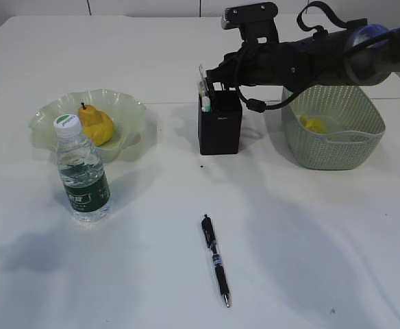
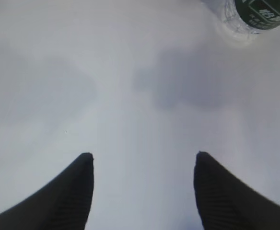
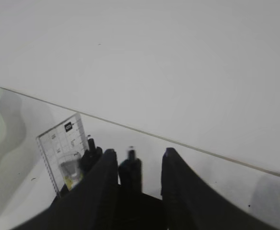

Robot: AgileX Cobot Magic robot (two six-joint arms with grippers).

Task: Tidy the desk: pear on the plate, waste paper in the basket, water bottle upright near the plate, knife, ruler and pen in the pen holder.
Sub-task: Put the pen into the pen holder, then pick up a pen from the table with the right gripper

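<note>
Nearest to us lies the pen [image 1: 215, 260], flat on the bench [image 1: 309, 240], in front of the pen holder [image 1: 220, 123] and well apart from it; this is the one item we judge still out of place.

Far to the left of the pen holder sits the plate [image 1: 128, 110] with the pear [image 1: 96, 125] resting in it, stem up, so that step looks done. The water bottle [image 1: 82, 171] stands upright just in front of the plate, cap on, which also looks finished. The left end effector [image 2: 141, 160] hovers over bare bench left of the holder, its jaws spread wide and empty, with the bottle's base showing at the top right corner of its wrist view.

At the pen holder itself, the clear ruler [image 3: 63, 151] stands inside it, leaning up past the rim beside other items; we cannot make out which of them is the knife. The right end effector [image 3: 135, 160] sits directly above the holder's opening, jaws narrowly parted around a dark upright piece [image 3: 130, 170]; we cannot tell whether it grips it or has let go.

Right of the pen holder, the basket [image 1: 344, 147] holds something yellow [image 1: 315, 125], probably the waste paper.

We judge the task nearly complete: the pen remains.
</note>
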